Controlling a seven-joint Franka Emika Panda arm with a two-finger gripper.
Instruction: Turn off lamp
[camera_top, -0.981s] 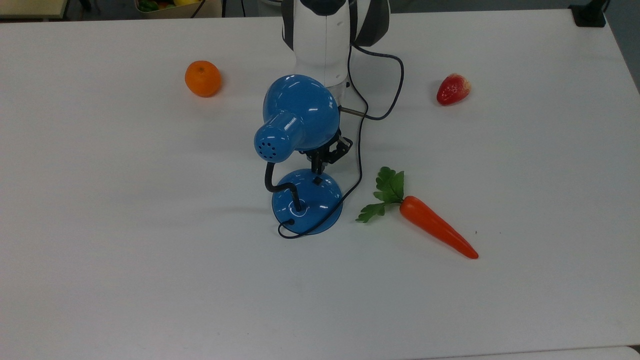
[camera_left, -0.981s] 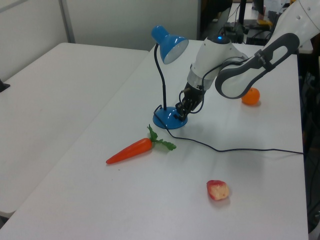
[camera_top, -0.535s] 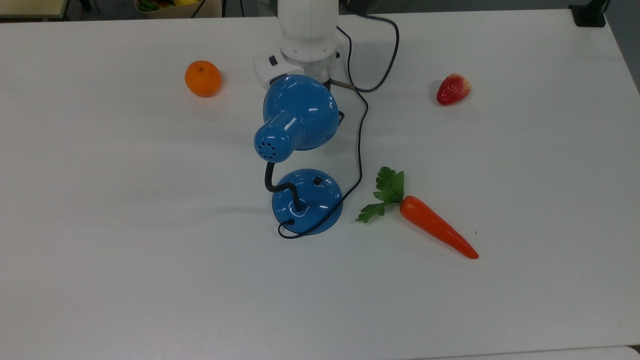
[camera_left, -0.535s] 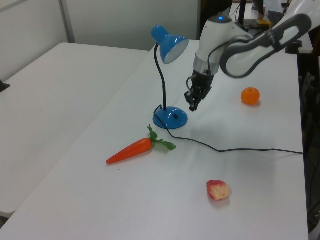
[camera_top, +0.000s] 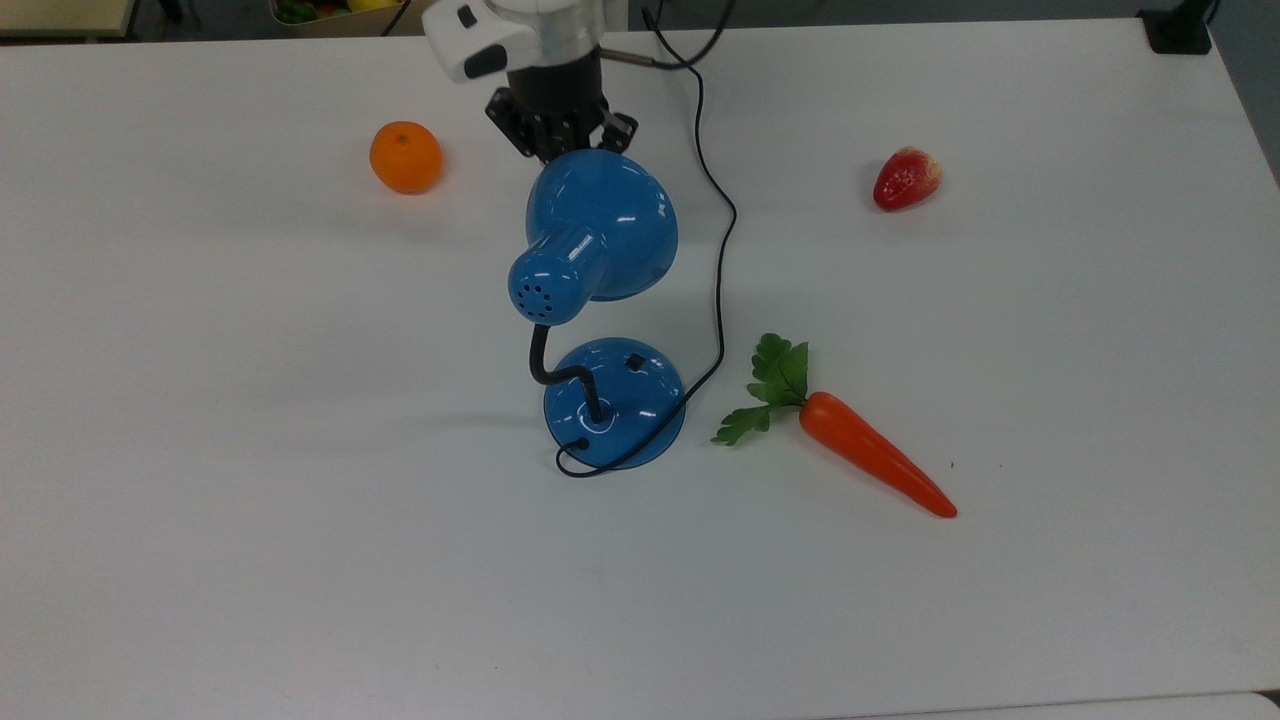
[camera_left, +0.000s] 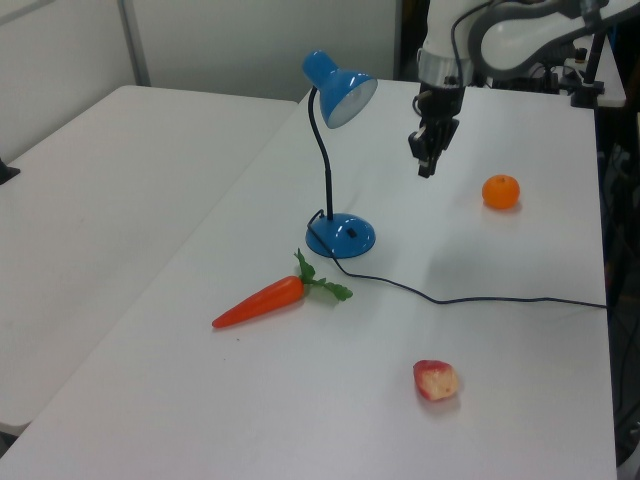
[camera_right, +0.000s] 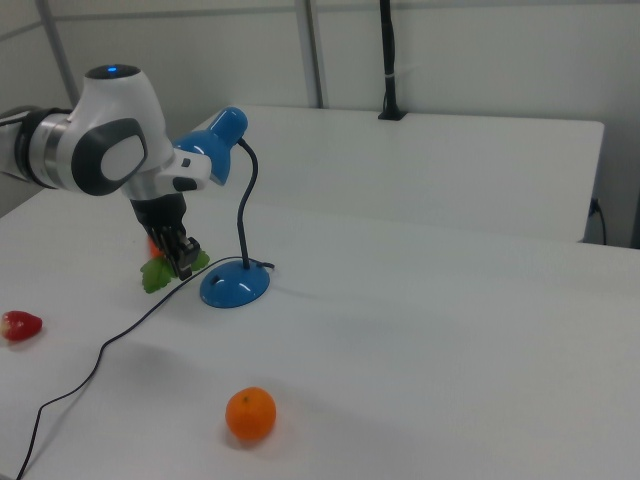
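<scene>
Lamp (camera_top: 600, 300), glossy blue with cone shade, black bendy neck and domed base, stands at the top view's centre, its small black switch (camera_top: 634, 362) on the base's upper right; the black two-finger gripper (camera_left: 427, 160) hangs up and right of the base in the left view, fingers seemingly together, holding nothing; one orange ball (camera_top: 405, 157), one red strawberry (camera_top: 907, 179), one orange carrot (camera_top: 870, 455) lie around.

The top view looks steeply down across the white table (camera_top: 250, 560), the robot's base toward 12 o'clock. The left view and right view stand lower at opposite table ends, facing each other; all share the lamp (camera_top: 596, 300) (camera_left: 338, 150) (camera_right: 232, 215).
</scene>
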